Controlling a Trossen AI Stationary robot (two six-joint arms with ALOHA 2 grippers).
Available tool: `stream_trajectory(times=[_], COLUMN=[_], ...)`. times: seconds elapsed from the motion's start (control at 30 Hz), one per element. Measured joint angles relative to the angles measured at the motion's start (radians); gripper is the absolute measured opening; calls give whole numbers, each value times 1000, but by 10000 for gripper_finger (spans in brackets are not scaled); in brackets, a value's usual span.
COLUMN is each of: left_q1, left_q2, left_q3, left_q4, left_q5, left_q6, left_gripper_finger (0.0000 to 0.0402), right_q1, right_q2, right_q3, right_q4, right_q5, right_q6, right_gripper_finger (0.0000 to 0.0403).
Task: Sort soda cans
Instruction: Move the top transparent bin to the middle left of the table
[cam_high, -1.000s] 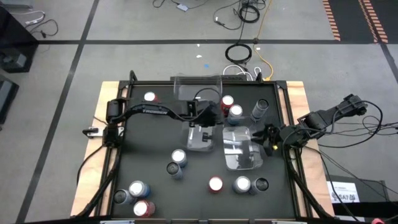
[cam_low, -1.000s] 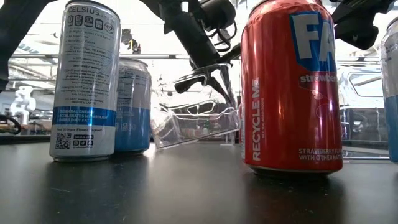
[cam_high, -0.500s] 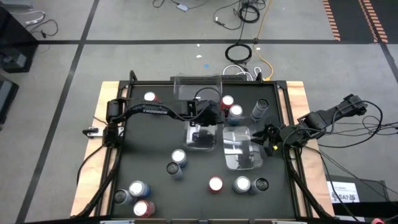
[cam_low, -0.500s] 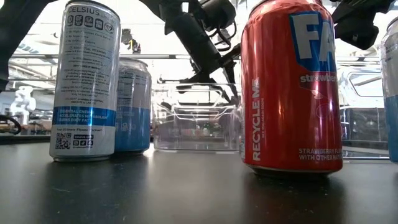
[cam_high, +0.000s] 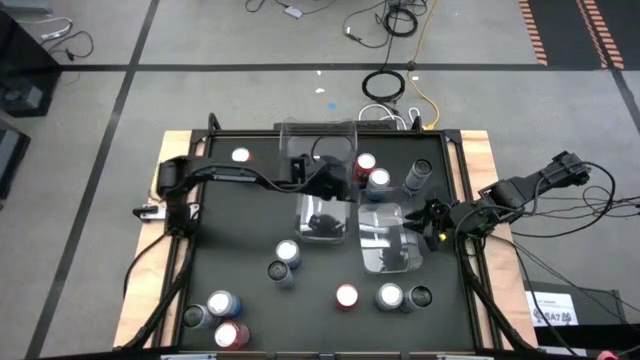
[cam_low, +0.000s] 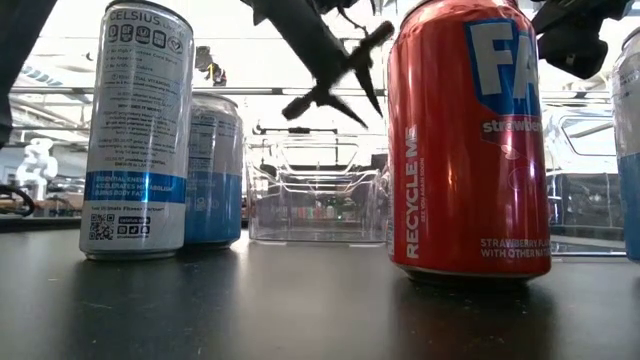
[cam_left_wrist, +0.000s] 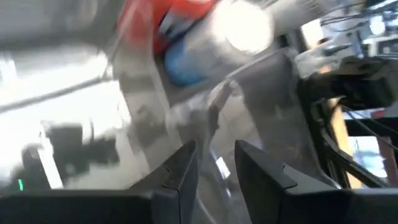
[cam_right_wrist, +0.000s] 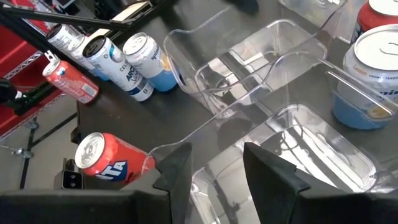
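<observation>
Soda cans stand scattered on the black table: a red can (cam_high: 365, 162) and a silver-blue can (cam_high: 378, 180) near the far edge, a red one (cam_high: 346, 296) and several more near the near edge. My left gripper (cam_high: 335, 187) hangs open above the far end of the middle clear bin (cam_high: 322, 222), which lies flat on its base; in the low view the gripper (cam_low: 335, 75) is clear above the bin (cam_low: 315, 205). My right gripper (cam_high: 431, 221) is open at the right end of the right clear bin (cam_high: 388, 240).
A third clear bin (cam_high: 318, 140) sits at the table's far edge. A dark can (cam_high: 418, 172) stands far right, and a red can (cam_high: 240, 156) far left. In the low view a red can (cam_low: 468, 140) and a silver can (cam_low: 135, 130) stand near the camera. The table's left half has open room.
The middle bin was tilted up on its base edge with my left gripper at its far rim. It has come down flat on the table. My left gripper has let go and risen clear above it, its fingers spread apart.
</observation>
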Motion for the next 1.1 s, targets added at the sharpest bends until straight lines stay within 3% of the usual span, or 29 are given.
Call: stream_trajectory(times=[0.27, 0.47, 0.8, 0.93, 1.1], left_q1=[28, 131, 411, 489, 532], left_q2=[-145, -185, -147, -132, -103], left_q3=[0, 1, 0, 0, 0], left_q4=[-195, -267, -324, -319, -345], left_q5=[-65, -67, 184, 213, 209], left_q6=[394, 697, 1035, 1078, 1151], left_gripper_finger=[116, 116, 116, 128, 175], right_q1=[-1, -2, -2, -2, -3], right_q2=[0, 0, 0, 0, 6], right_q3=[0, 0, 0, 0, 0], right_q4=[15, 39, 60, 60, 59], right_q5=[10, 117, 263, 312, 361], right_q6=[14, 95, 253, 301, 347], right_gripper_finger=[137, 137, 137, 137, 137])
